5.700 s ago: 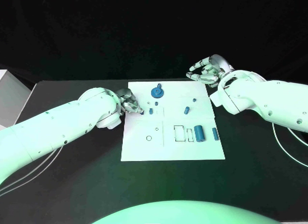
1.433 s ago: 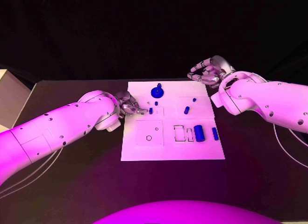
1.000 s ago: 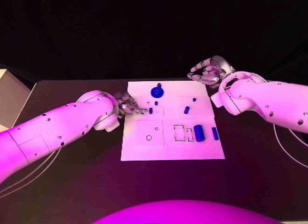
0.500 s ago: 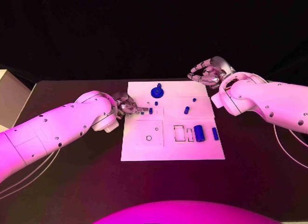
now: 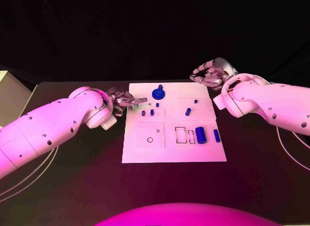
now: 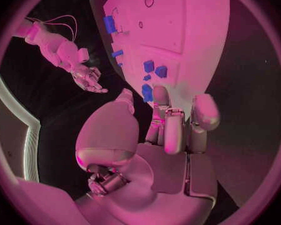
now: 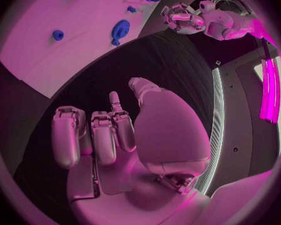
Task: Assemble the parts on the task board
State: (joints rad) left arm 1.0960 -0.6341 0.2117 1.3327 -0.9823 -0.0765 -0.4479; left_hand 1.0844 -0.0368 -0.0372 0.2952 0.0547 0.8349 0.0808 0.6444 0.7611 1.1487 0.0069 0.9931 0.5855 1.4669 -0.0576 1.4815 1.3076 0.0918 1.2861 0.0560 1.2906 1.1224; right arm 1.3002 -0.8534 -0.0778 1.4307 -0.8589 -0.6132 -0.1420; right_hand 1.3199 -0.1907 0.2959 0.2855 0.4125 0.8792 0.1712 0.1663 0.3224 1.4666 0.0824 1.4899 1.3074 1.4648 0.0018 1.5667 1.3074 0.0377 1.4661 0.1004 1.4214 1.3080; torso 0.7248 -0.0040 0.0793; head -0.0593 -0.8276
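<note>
The white task board (image 5: pixel 171 141) lies in the middle of the black table. On it a blue gear-shaped part (image 5: pixel 158 92) stands near the far edge. Small blue pegs (image 5: pixel 143 113) sit by the left edge, and a blue cylinder (image 5: pixel 201 134) lies toward the right. My left hand (image 5: pixel 124 100) hovers just off the board's left edge, fingers loosely bent and holding nothing. In the left wrist view its fingers (image 6: pixel 177 130) hang over the board (image 6: pixel 190 30). My right hand (image 5: pixel 209 74) hangs beyond the far right corner, empty, fingers (image 7: pixel 103 135) half curled.
A pale box (image 5: pixel 2 94) stands at the table's left edge. Another blue peg (image 5: pixel 188 111) and a slim blue piece (image 5: pixel 216 135) lie on the board's right half. Bare black table surrounds the board on the near side.
My left hand has lifted a little at the board's left edge. A small blue peg now shows where its fingers were. The right hand has stayed put.
</note>
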